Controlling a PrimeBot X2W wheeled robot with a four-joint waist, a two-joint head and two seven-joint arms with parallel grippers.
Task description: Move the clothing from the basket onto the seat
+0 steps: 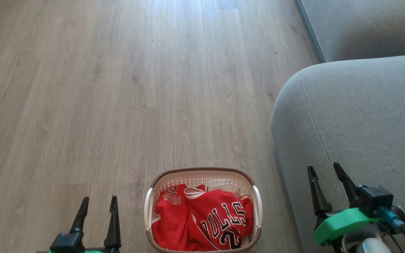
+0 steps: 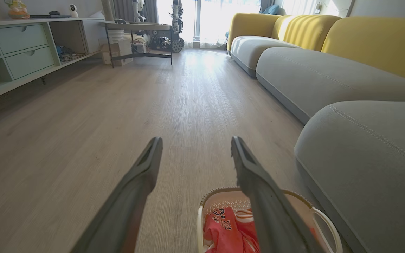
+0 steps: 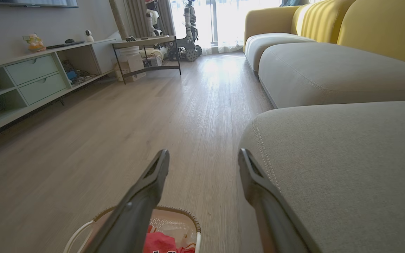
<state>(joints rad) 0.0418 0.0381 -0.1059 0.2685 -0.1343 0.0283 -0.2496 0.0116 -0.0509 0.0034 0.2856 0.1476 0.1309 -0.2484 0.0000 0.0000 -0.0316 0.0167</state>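
Empty, wide-open left gripper (image 1: pixel 99 198) and right gripper (image 1: pixel 323 166) flank the cream perforated plastic basket (image 1: pixel 202 170) of red jerseys (image 1: pixel 202 218), beside the grey fabric seat (image 1: pixel 357 112), ready to reach in.

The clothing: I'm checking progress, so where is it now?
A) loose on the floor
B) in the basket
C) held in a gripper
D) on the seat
B: the red clothing lies piled inside the basket beside the seat, and the left gripper and right gripper are open, holding nothing.
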